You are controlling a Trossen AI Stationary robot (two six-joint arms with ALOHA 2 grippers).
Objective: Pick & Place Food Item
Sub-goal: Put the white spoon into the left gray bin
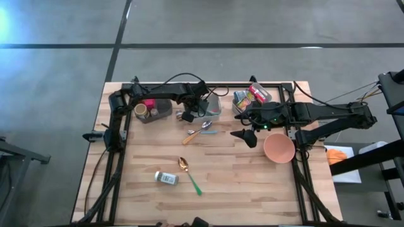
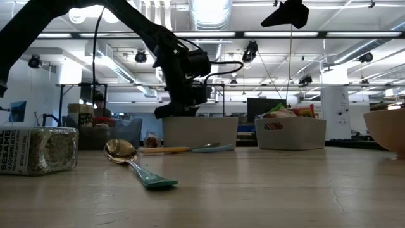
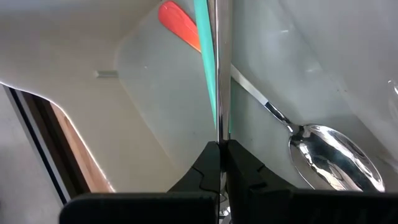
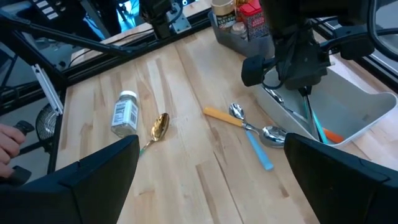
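My left gripper (image 3: pixel 221 149) points down into a white bin (image 1: pixel 213 107) at the table's far middle and is shut on a thin teal-and-silver utensil (image 3: pixel 214 68). A silver spoon (image 3: pixel 329 155) with an orange handle lies on the bin's floor. Packaged food items (image 1: pixel 255 94) fill another bin (image 2: pixel 291 132) at the far right. My right gripper (image 1: pixel 246 136) hangs open above the table beside a pink bowl (image 1: pixel 278 148), touching nothing. My left gripper pinches the utensil's thin shaft (image 3: pixel 220 134) between its two shut fingers, coming from above and pointing steeply down, with the fingers lying along it. The utensil runs on below the fingertips into the white bin (image 4: pixel 351 106). Whether its lower end rests on the floor does not show.
On the wood lie an orange-handled spoon (image 1: pixel 192 135), a blue-handled spoon (image 1: pixel 207 130), a gold spoon with a green handle (image 1: pixel 189 173) and a sesame jar (image 1: pixel 166 178). A bin of jars (image 1: pixel 151 110) stands far left. A black frame (image 1: pixel 297 164) borders the table.
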